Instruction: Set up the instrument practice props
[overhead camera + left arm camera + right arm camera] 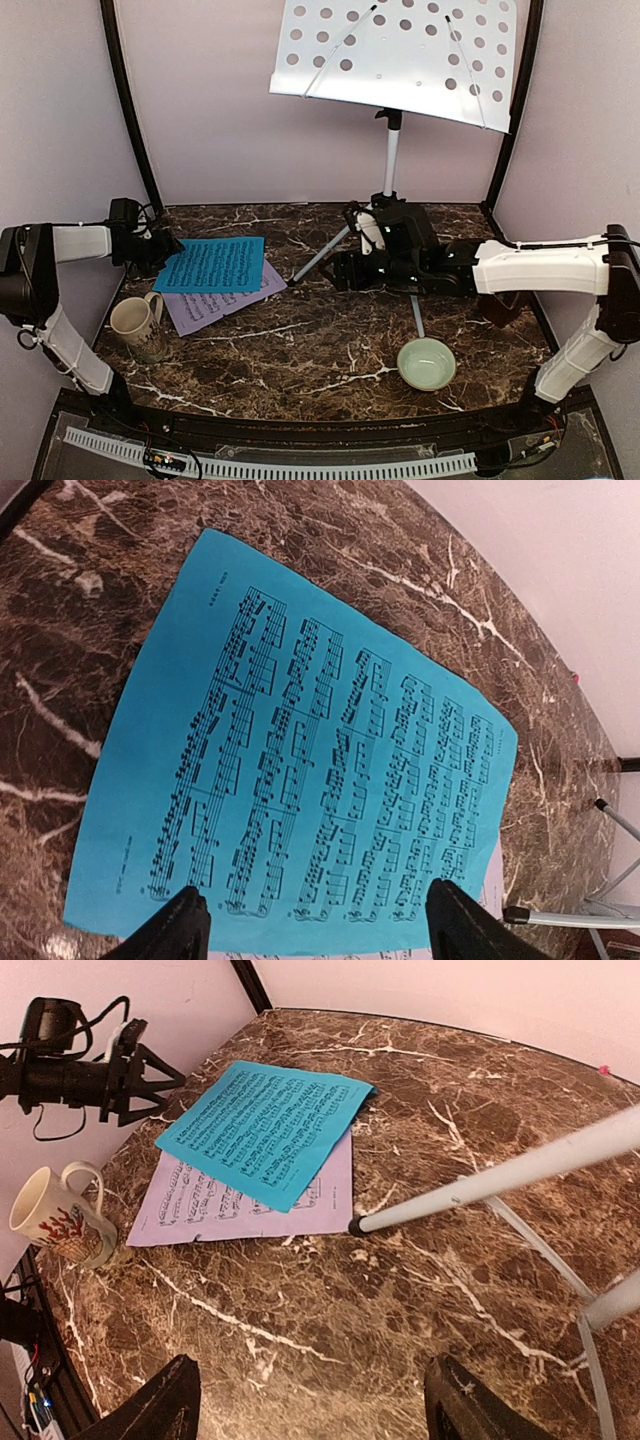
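The silver-white music stand's perforated desk (400, 50) stands high at the back on its pole (392, 150); one tripod leg (480, 1185) crosses the right wrist view. The blue sheet (212, 264) lies on the lilac sheet (215, 300) at the left, flat on the table. My left gripper (168, 248) is open at the blue sheet's (300, 760) left edge, fingers wide above it (318, 925). My right gripper (345, 270) is open and empty by the stand's base, over bare table (315, 1400). A reddish-brown shape (505, 306), mostly hidden under my right forearm, may be the metronome.
A beige mug (135, 325) stands at the front left, beside the sheets; it also shows in the right wrist view (55, 1215). A pale green bowl (426, 362) sits front right. Walls close the left, back and right sides of the marble table (300, 350).
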`<state>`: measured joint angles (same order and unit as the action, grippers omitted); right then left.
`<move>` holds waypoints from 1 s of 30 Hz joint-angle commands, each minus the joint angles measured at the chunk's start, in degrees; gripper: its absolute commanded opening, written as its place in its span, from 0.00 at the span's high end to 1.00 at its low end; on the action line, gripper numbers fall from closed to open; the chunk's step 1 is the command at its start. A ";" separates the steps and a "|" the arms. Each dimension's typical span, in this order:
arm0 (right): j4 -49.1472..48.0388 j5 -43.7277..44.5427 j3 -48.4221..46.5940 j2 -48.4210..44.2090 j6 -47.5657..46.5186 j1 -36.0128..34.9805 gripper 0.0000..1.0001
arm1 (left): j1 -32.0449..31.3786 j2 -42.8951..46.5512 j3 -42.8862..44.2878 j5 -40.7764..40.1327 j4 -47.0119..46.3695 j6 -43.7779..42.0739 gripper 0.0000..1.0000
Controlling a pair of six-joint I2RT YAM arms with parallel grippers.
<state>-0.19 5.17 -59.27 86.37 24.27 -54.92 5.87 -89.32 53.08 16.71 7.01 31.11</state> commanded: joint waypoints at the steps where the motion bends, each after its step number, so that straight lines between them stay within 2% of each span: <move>1: -3.41 0.70 -5.40 6.15 -0.67 -1.87 0.23 | -0.46 -5.63 4.72 3.74 2.09 -5.63 0.25; 4: -3.47 0.61 -9.48 10.73 0.03 -2.35 0.27 | -3.52 -7.45 6.49 5.28 0.43 -8.19 0.25; 6: -3.42 0.72 -12.32 13.68 1.04 -2.55 0.29 | -5.48 -8.91 9.02 0.86 2.40 -9.92 0.25; 10: -1.15 1.31 -19.70 19.92 3.46 -2.90 0.32 | -5.58 -11.14 12.12 -4.94 4.02 -11.36 0.25; 12: -1.14 1.18 -22.31 22.34 4.39 -3.22 0.30 | -5.53 -13.23 14.65 -4.18 3.66 -12.47 0.24; 16: -2.50 -0.86 -25.23 26.09 6.65 -3.36 0.29 | -6.13 -22.53 24.97 -1.35 9.24 -14.96 0.23; 20: -3.96 -1.68 -24.44 26.97 8.37 -3.36 0.29 | -8.87 -28.08 31.19 -1.55 12.12 -17.69 0.24; 26: -4.12 -1.15 -21.24 25.74 8.78 -3.29 0.31 | -13.74 -29.21 29.61 -2.90 15.27 -21.13 0.25; 30: -4.57 -1.27 -18.49 24.64 9.32 -2.97 0.32 | -18.74 -28.42 26.76 -7.77 18.66 -23.46 0.26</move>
<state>-2.55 4.05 -80.38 113.25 32.34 -57.76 -8.64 -119.66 83.13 12.23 18.94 11.27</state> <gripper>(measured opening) 0.685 0.747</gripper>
